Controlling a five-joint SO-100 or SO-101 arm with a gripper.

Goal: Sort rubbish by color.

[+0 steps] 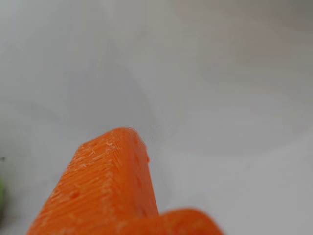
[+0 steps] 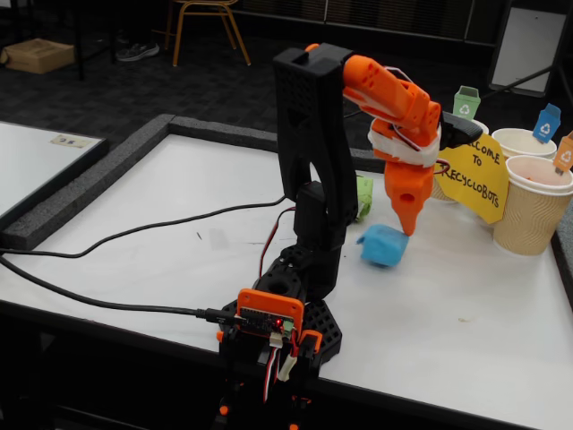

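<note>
The blue rubbish lump (image 2: 383,245) lies on the white table right of the arm's black base. My orange gripper (image 2: 409,226) points straight down with its tip just above the lump's upper right edge, jaws together and nothing between them. A green rubbish lump (image 2: 363,195) peeks out behind the black arm, partly hidden. In the wrist view one orange finger (image 1: 105,181) fills the lower left over blurred white table, and a sliver of green (image 1: 1,196) shows at the left edge. No orange lump is in view.
Three ribbed paper cups stand at the right: one with a green tag (image 2: 466,101), one with a blue tag (image 2: 525,141), one with an orange tag (image 2: 534,204). A yellow sign (image 2: 474,177) leans before them. Black cables (image 2: 134,229) cross the table's left.
</note>
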